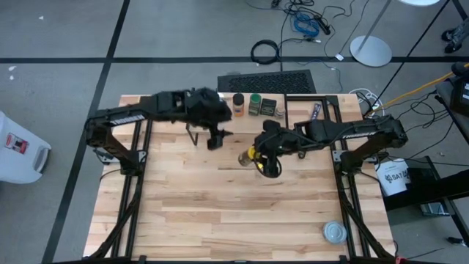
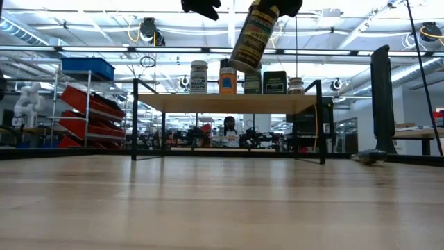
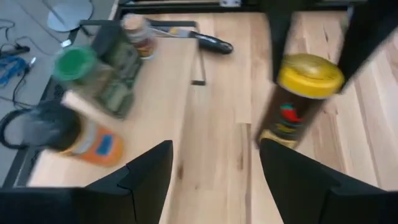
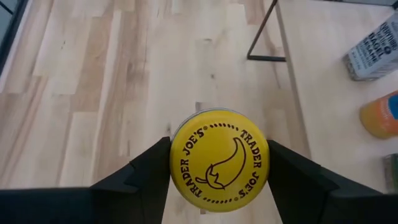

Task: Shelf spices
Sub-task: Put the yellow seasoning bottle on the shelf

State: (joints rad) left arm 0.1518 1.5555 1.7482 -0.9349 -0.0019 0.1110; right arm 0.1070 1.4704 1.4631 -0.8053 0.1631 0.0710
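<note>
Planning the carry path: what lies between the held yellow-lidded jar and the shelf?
Only bare table in the high view between the yellow-lidded jar, clamped in the right gripper, and the shelf.

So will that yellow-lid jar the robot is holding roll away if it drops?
Probably. The yellow-lidded jar looks round, so on its side it would likely roll across the table. It is tall and narrow, and hangs tilted in the right gripper, so it might tip over if set down crooked. Its smooth sides could also slip between the fingers.
</note>
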